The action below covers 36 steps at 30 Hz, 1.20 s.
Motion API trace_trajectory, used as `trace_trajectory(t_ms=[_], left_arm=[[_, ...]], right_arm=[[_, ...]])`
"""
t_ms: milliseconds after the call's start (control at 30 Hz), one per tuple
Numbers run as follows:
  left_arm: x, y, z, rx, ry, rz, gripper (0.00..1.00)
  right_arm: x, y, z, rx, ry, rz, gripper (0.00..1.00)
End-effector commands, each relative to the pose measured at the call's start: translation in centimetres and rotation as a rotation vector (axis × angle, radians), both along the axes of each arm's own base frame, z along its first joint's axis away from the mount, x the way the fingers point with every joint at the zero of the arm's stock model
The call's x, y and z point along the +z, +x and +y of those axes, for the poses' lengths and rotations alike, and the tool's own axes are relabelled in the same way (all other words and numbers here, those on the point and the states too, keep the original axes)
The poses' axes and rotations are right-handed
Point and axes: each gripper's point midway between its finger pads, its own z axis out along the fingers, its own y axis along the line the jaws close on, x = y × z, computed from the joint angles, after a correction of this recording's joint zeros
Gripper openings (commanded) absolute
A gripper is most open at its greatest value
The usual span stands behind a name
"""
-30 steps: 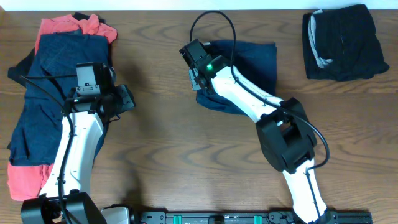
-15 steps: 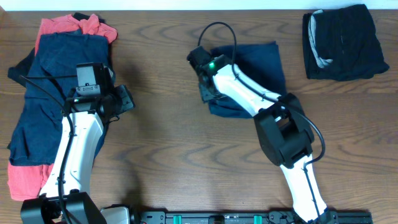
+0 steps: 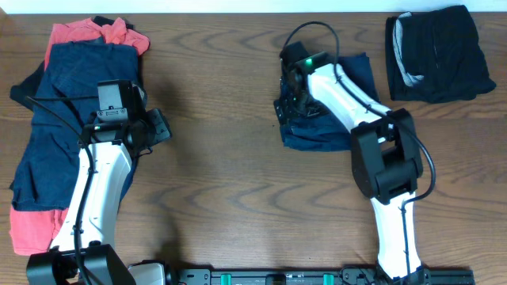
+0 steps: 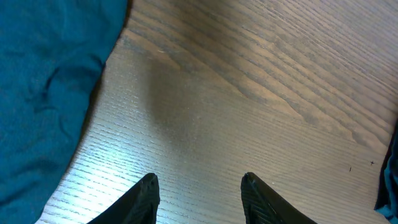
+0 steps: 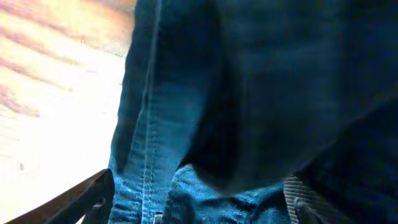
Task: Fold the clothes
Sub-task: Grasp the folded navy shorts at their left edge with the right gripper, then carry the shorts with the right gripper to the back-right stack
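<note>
Lying folded, navy garment sits roughly square to the table; right claw spread astride it; left claw spread, empty.

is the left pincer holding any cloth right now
No, the left pincer stands open over the bare wooden table with nothing in it.

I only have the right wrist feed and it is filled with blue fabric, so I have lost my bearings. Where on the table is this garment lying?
Observer: The navy garment lies folded at the table's far middle, with the right gripper over its left edge.
Operator: Anything already folded nearby?
Observer: A black folded garment sits at the far right corner, apart from it.
Operator: And the left arm?
Observer: The left gripper hovers open and empty over bare table, beside the loose pile of navy and coral clothes.
</note>
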Motion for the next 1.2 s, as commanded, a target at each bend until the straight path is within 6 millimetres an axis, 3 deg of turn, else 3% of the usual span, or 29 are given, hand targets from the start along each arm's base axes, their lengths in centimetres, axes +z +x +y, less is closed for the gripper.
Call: trace_trajectory(t_ms=[0,133,467,767,900,967,1167], left_arm=[[-0.1,-0.1,0.3,0.014,0.008,0.005,0.46],[-0.1,-0.1,0.4,0.014,0.008,0.005,0.46],[-0.1,-0.1,0.4,0.014,0.009,0.004,0.46],[-0.1,-0.1,0.4,0.014,0.009,0.005,0.46],[-0.1,-0.1,0.4,0.015,0.009,0.005,0.46],[-0.1,-0.1,0.4,0.015,0.009,0.005,0.46],[-0.1,-0.1,0.4,0.015,0.009,0.005,0.46]], right_arm=[[-1.1,-0.6,1.7,-0.095,0.098,0.058,0.83],[-1.2,0.5,2.7,-0.141,0.056,-0.021,0.81],[-1.4,0.0,3.9,-0.15,-0.125,-0.142,0.8],[-5.2,-1.6,2.1,-0.171,-0.189,-0.03,0.72],[-5.5,-2.0,1.0,-0.184,-0.211,0.003,0.51],[-5.5,-2.0,0.6,-0.19,-0.214,0.009,0.33],[-5.6,-2.0,0.7,-0.109,-0.174,0.039,0.01]])
